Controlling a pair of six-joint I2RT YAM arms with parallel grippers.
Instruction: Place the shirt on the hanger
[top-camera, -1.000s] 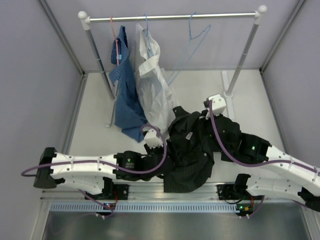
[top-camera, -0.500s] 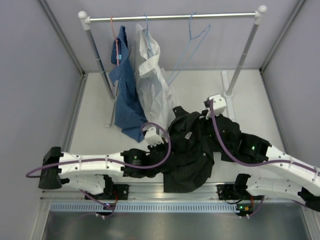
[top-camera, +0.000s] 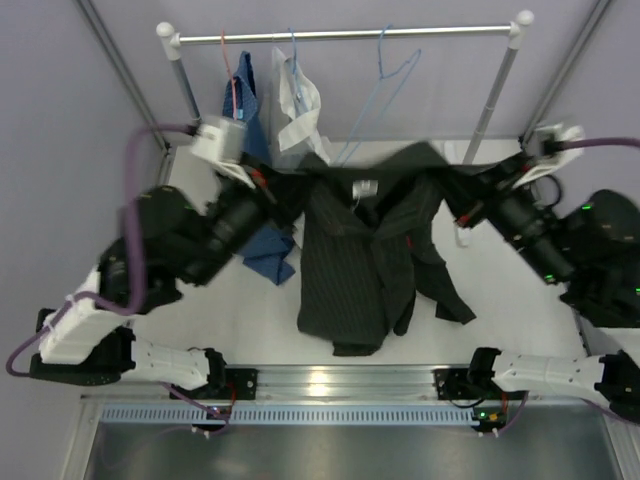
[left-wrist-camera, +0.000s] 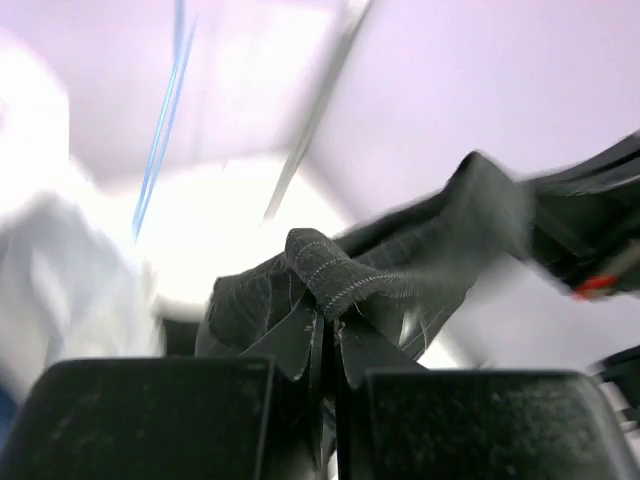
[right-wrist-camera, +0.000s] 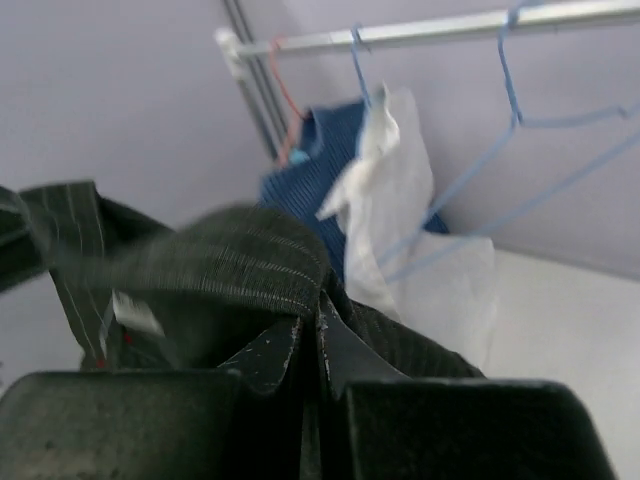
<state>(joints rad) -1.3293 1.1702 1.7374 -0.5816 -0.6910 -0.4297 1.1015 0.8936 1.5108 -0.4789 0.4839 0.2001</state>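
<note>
Black pinstriped cloth, the shirt (top-camera: 345, 265), hangs spread between the two arms above the tabletop (top-camera: 250, 315), collar uppermost and hem near the front edge. The left claw (left-wrist-camera: 328, 330) is pinched tight on a fold of the shirt's left shoulder. The right claw (right-wrist-camera: 315, 338) is likewise clamped on cloth at the right shoulder. The light-blue hanger (right-wrist-camera: 514, 120) hangs bare on the far rail (top-camera: 340, 35), behind and above the collar and well apart from both claws. It is to the right of a blue shirt (top-camera: 245, 100) and a white shirt (top-camera: 300, 100).

The step in hand appears to be shaking out the opened garment before laying it back on the tabletop. To do it well:
- Keep both shoulders level and the collar taut, so that the neck opening stays wide.
- Avoid brushing the white shirt, which could swing the wire aside.
- Neither claw should loosen before the cloth rests on the tabletop.

A pale neck tag (top-camera: 365, 188) shows inside the collar, but its writing is too small to read. No other lettering is visible.
</note>
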